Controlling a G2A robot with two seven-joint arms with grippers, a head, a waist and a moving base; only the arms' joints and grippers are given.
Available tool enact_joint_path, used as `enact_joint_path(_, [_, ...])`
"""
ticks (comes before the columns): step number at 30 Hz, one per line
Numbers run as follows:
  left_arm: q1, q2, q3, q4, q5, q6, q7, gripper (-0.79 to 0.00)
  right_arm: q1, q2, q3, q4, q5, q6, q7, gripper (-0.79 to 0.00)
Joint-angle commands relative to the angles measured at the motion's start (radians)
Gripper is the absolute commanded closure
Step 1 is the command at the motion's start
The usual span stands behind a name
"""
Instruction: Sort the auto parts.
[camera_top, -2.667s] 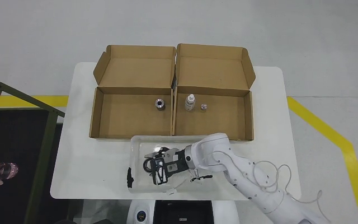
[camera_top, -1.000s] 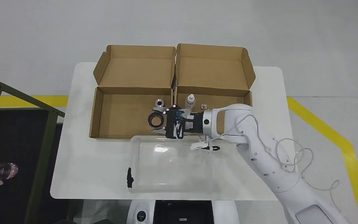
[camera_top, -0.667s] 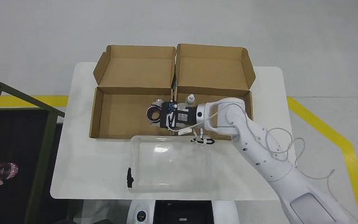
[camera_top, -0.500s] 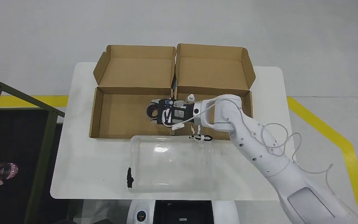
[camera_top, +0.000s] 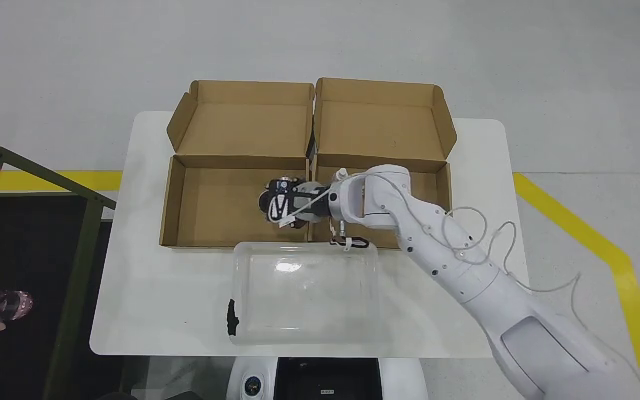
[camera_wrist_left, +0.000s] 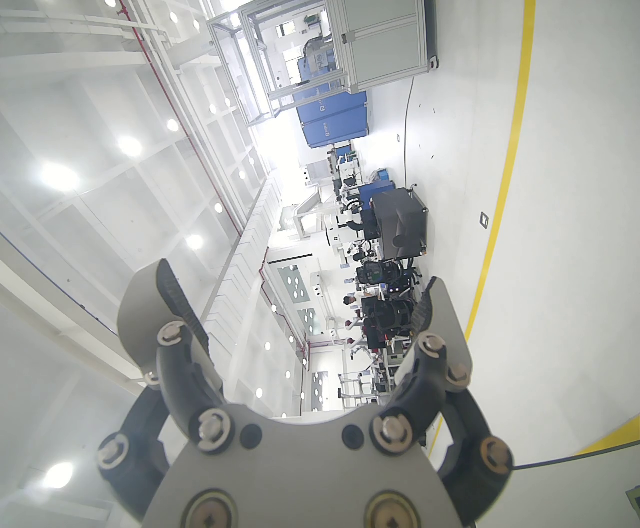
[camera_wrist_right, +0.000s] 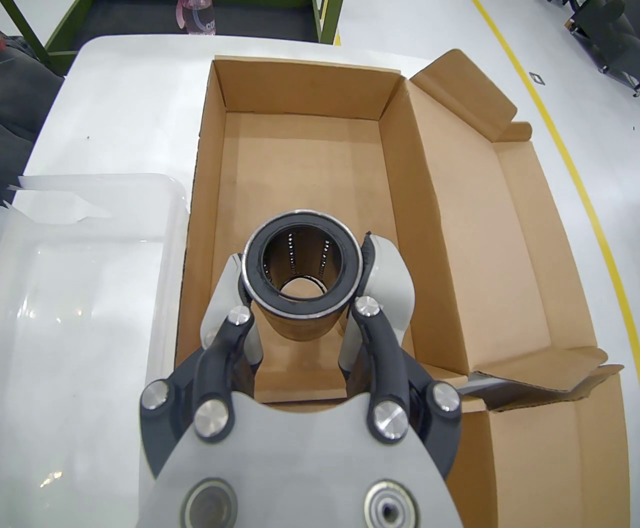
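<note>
Right tool (camera_wrist_right: 303, 265) pinches linear bearing (camera_wrist_right: 300, 322), held over left cardboard box (camera_top: 220, 205), at the end beside right cardboard box (camera_top: 400, 210). Left tool (camera_wrist_left: 300, 287) spread, aimed upward. Clear bin (camera_top: 300, 300) adjoins boxes on desk (camera_top: 140, 280).

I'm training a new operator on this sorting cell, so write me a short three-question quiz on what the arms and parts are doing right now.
1. True or false: the right gripper is shut on a cylindrical bearing.
2. Over which container is the bearing held?
A. the clear bin
B. the left cardboard box
C. the right cardboard box
3. Fill in the blank: the left gripper, pointing away from the table, is ___ (open or shut) and holds nothing.

Key: 1 true; 2 B; 3 open.
</note>
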Motion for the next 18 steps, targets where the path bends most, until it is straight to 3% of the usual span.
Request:
enact_joint_path(1, [0.000, 0.000, 0.000, 0.000, 0.000, 0.000, 0.000, -0.785, 0.006, -0.006, -0.009, 0.016, -0.002, 0.003, 0.000, 0.000])
enact_joint_path(18, [0.000, 0.000, 0.000, 0.000, 0.000, 0.000, 0.000, -0.785, 0.049, -0.060, -0.083, 0.149, -0.021, 0.007, 0.016, -0.009])
